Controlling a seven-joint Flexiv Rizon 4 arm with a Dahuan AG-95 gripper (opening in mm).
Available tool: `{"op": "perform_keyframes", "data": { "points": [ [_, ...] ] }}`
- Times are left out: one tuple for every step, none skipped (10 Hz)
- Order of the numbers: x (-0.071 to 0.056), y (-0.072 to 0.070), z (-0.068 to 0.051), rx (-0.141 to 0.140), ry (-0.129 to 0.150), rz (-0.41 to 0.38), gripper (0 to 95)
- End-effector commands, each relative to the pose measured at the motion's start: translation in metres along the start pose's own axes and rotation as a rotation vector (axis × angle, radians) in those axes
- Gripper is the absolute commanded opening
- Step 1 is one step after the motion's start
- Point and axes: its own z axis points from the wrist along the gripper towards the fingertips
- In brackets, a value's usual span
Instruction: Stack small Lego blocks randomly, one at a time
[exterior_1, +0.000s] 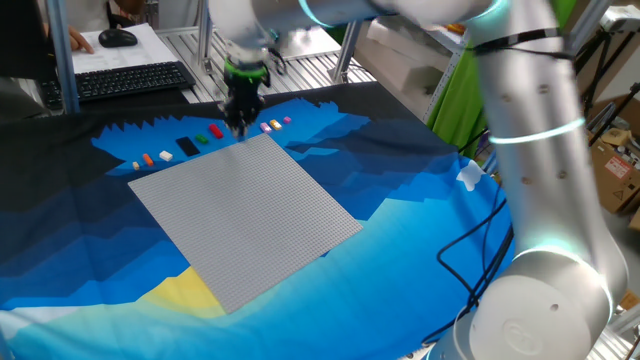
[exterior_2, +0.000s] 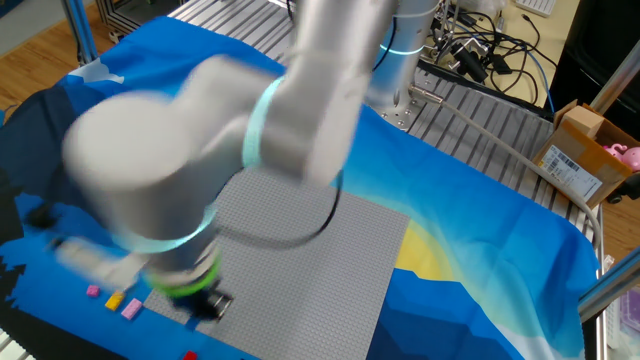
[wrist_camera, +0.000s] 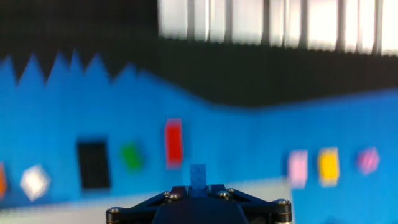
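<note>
- The gripper (exterior_1: 240, 124) points straight down, hanging just off the far corner of the grey baseplate (exterior_1: 250, 215), which lies as a diamond on the blue-and-black cloth (exterior_1: 420, 200)
- In the hand view the jaws stand nearly together, pinched on a small blue brick (wrist_camera: 198, 176) that pokes up between the fingertips at about 6 o'clock in the frame
- Only the studded top of that brick shows; how deep the pads sit on it cannot be told
- The view along the fingers is smeared, so the edges of the loose bricks are soft
- Beyond the held brick, at 11 o'clock from it, lies a red brick (wrist_camera: 173, 142), upright and long in the frame
- At 10 o'clock from the gripper sit a green brick (wrist_camera: 130, 155) and a black brick (wrist_camera: 92, 164), with a white brick (wrist_camera: 34, 181) further out towards 9 o'clock
- At 3 o'clock from the held brick lie a pink brick (wrist_camera: 298, 167), a yellow brick (wrist_camera: 328, 165) and a purple-pink brick (wrist_camera: 368, 160), in a row on the blue cloth
- In the fixed view with the keyboard (exterior_1: 130, 80), the loose bricks form a line along the far-left edge of the baseplate, none of them on it
- The other fixed view is mostly filled by the blurred arm (exterior_2: 200, 160); the gripper's dark tip shows at 7 o'clock, near the baseplate's edge, with pink and yellow bricks just beside it on the cloth
</note>
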Motion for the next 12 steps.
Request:
{"op": "perform_keyframes", "data": {
  "points": [
    [0.007, 0.005, 0.011, -0.023, 0.068, -0.039, 0.0],
    [0.01, 0.006, 0.012, -0.024, 0.072, -0.044, 0.0],
    [0.015, 0.006, 0.016, -0.025, 0.071, -0.044, 0.0],
    [0.021, 0.007, 0.02, -0.025, 0.07, -0.042, 0.0],
    [0.023, 0.007, 0.021, -0.026, 0.071, -0.037, 0.0],
    [0.023, 0.007, 0.021, -0.026, 0.072, -0.036, 0.0],
    [0.024, 0.007, 0.022, -0.026, 0.072, -0.032, 0.0],
    [0.026, 0.007, 0.024, -0.025, 0.072, -0.027, 0.0],
    [0.027, 0.007, 0.024, -0.026, 0.073, -0.026, 0.0],
    [0.028, 0.007, 0.025, -0.028, 0.073, -0.025, 0.0],
    [0.029, 0.007, 0.026, -0.028, 0.071, -0.024, 0.0],
    [0.029, 0.007, 0.027, -0.029, 0.071, -0.024, 0.0]
  ]
}}
